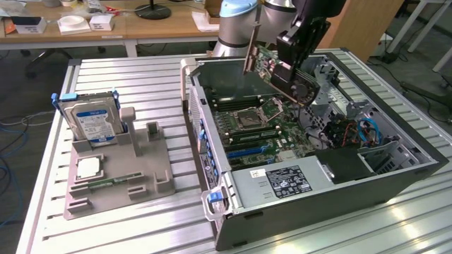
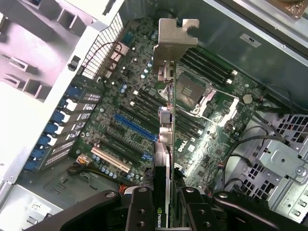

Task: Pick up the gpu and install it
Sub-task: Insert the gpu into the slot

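Claw (image 1: 295, 74) clamped on the gpu (image 1: 272, 71), holding it in the air above the open computer case (image 1: 395, 177) on the worktop (image 1: 127, 79). Pick-up is done; seating on the motherboard (image 1: 265, 132) remains. The card's long axis slants, with the silver bracket (image 2: 174, 38) toward the exterior view's left.
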